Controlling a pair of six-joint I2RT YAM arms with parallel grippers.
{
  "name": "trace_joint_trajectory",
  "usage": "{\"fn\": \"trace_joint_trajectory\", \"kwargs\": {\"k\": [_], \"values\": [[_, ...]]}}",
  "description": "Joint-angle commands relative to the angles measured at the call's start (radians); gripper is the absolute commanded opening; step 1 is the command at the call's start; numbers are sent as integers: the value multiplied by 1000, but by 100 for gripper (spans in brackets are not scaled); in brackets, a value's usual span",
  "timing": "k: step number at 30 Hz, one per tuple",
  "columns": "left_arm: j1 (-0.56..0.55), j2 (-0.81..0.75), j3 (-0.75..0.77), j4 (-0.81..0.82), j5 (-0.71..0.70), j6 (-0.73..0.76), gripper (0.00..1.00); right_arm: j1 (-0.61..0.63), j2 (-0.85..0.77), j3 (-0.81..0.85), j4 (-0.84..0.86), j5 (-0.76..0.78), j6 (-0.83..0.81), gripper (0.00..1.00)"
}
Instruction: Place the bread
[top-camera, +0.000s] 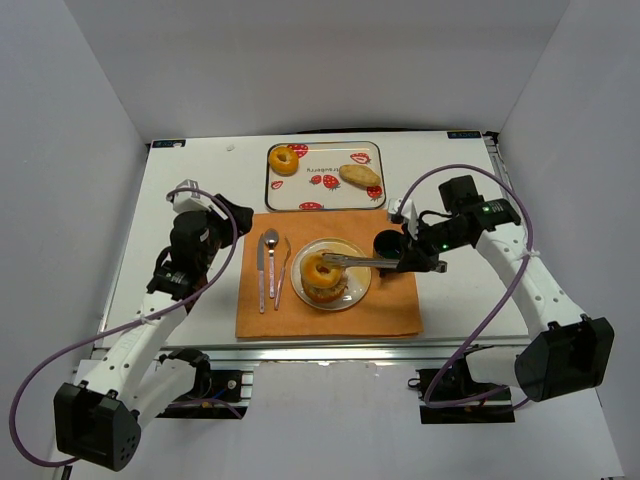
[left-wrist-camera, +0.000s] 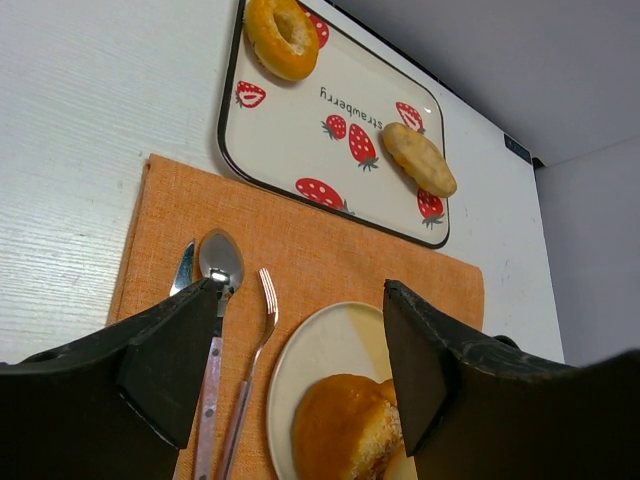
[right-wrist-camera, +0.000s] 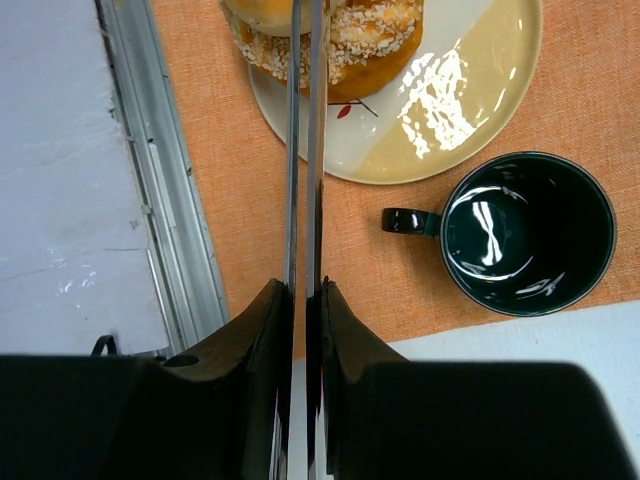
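We're watching the right pincer (top-camera: 401, 262) clenching the tongs (top-camera: 352, 259), whose tips are lying over the bread (top-camera: 321, 273) on the plate (top-camera: 358, 281). The left pincer (left-wrist-camera: 300, 335) is hanging released above the table, left of the placemat (top-camera: 390, 310).

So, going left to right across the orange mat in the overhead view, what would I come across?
Knife → spoon → fork → plate with the bread on it → black cup.
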Motion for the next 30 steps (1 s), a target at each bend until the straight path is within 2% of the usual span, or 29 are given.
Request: {"fn": "trace_joint_trajectory", "kwargs": {"k": [1, 2, 5, 10, 16, 30], "values": [[6, -16, -13, 22, 26, 7, 76, -3, -8, -11, 31, 35, -3, 10], [6, -19, -16, 22, 26, 4, 76, -3, -7, -14, 50, 41, 6, 18], [6, -36, -27, 22, 24, -7, 76, -3, 7, -19, 83, 61, 37, 33], [6, -64, -38, 14, 13, -21, 76, -3, 15, -6, 124, 38, 95, 47], [6, -73, -35, 2, 10, -19, 76, -3, 10, 23, 143, 9, 138, 50], [6, -47, -21, 15, 19, -12, 76, -3, -52, 89, 190, -70, 183, 52]]}}
